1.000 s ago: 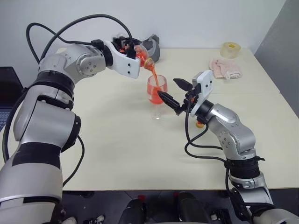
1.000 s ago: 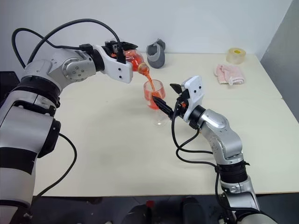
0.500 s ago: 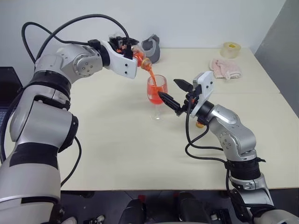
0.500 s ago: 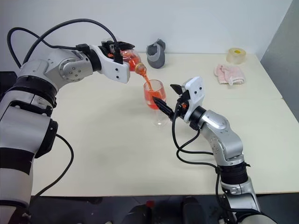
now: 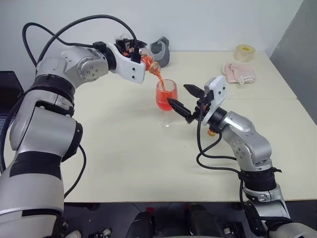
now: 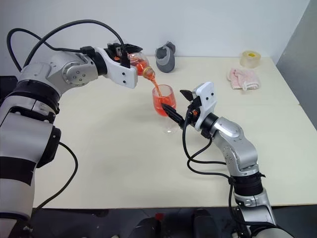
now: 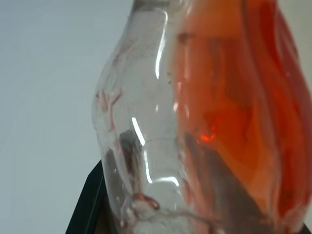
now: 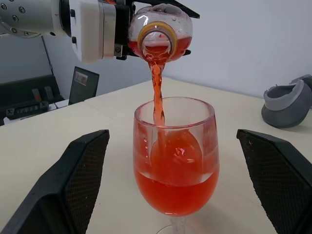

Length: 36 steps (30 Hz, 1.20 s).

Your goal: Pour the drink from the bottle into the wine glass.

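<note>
My left gripper [image 5: 134, 50] is shut on the bottle [image 5: 147, 58], a small clear one held tipped over with its mouth just above the wine glass [image 5: 166, 99]. A thin red stream of the drink [image 8: 157, 90] falls from the bottle's mouth into the bowl. The stemmed glass stands upright on the table, its bowl partly full of red liquid [image 8: 175, 190]. The bottle's body [image 7: 204, 122] still holds red drink. My right gripper [image 5: 179, 94] is open, its black fingers [image 8: 73, 180] standing on either side of the bowl without touching it.
A grey curved object [image 5: 161, 49] lies at the back of the cream table [image 5: 124, 163]. A roll of tape [image 5: 244, 52] and a pink cloth [image 5: 239, 73] sit at the far right. A small orange-yellow thing [image 5: 212, 132] rests under my right forearm. A dark laptop [image 5: 7, 99] is at the left.
The drink keeps streaming from the bottle into the glass. Both grippers have held their places.
</note>
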Motion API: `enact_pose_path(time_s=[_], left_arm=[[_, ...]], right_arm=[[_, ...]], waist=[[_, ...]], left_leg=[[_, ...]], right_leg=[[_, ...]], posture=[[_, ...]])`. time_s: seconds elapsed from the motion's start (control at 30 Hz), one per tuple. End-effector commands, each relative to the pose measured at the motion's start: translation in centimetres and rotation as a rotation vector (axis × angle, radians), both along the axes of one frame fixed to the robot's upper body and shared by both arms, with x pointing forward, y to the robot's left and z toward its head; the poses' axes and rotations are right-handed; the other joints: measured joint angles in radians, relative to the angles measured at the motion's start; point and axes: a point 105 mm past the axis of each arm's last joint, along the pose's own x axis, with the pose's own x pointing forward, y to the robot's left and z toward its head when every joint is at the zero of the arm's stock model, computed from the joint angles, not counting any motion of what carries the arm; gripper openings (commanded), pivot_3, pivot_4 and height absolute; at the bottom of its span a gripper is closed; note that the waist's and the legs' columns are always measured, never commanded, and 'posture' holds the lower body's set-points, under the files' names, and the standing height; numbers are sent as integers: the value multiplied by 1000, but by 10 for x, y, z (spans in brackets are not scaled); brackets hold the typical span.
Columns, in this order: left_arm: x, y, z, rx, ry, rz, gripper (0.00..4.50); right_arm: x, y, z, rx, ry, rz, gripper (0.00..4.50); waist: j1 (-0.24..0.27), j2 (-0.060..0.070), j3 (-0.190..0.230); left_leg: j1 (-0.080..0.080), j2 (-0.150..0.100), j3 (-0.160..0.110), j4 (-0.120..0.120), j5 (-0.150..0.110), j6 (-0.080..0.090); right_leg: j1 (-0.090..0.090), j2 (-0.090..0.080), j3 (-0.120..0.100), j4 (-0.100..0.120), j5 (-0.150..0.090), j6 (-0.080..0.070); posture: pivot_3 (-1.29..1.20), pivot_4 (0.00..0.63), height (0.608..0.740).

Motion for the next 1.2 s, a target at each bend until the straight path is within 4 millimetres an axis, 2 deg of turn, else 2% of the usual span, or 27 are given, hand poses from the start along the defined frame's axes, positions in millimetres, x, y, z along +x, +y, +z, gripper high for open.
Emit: enact_pose_path(time_s=[0.03, 0.37, 0.8, 1.07, 1.2], left_arm=[[-4, -1, 28, -18, -81, -7, 1814], [-4, -5, 26, -42, -64, -19, 1814], [-5, -20, 0, -196, 136, -85, 1814], [-3, -18, 7, -316, 187, -73, 1814], [0, -17, 16, -485, 238, -80, 1814]], right_arm=[[-7, -1, 15, 22, -66, 14, 4500], [-6, -2, 16, 20, -67, 10, 4500], [-4, -1, 15, 20, -65, 3, 4500], [-4, -2, 15, 21, -65, -2, 4500], [-6, -2, 17, 21, -70, 3, 4500]], waist=[[0, 0, 0], [0, 0, 0], [-1, 0, 0], [-1, 0, 0], [-2, 0, 0]], left_leg=[[0, 0, 0, 0, 0, 0], [0, 0, 0, 0, 0, 0], [0, 0, 0, 1, 0, 0], [0, 0, 0, 1, 0, 0], [0, 0, 0, 1, 0, 0]], right_leg=[[0, 0, 0, 0, 0, 0], [0, 0, 0, 0, 0, 0], [0, 0, 0, 1, 0, 0], [0, 0, 0, 1, 0, 0], [0, 0, 0, 1, 0, 0]], posture=[[0, 150, 740], [0, 150, 740], [0, 150, 740], [0, 150, 740], [0, 150, 740]])
